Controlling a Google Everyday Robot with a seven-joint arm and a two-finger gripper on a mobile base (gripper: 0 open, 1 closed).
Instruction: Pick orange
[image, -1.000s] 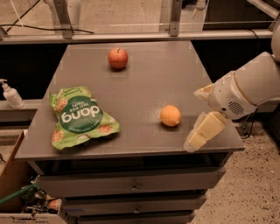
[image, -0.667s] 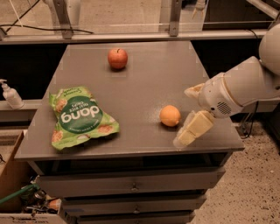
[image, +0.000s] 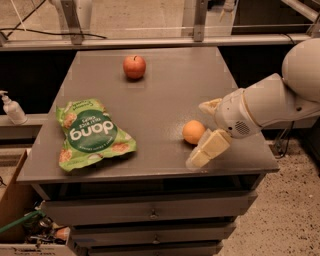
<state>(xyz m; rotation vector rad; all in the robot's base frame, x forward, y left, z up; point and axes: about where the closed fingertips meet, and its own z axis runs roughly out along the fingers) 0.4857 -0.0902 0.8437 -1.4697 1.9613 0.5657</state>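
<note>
Gripper (image: 200, 134) gapes wide just beside the orange (image: 192, 131), arm stretched in from right.

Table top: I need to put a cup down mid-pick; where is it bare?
Bare: the middle between the chip bag, apple and orange, and the far right corner beside the apple. Crowded: front right, where the gripper, jaws open, flanks the orange.

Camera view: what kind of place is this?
Probably a lab or workshop: grey drawer cabinet, speckled hard floor, pump bottle on a ledge. The gripper, open, is at the orange.
</note>
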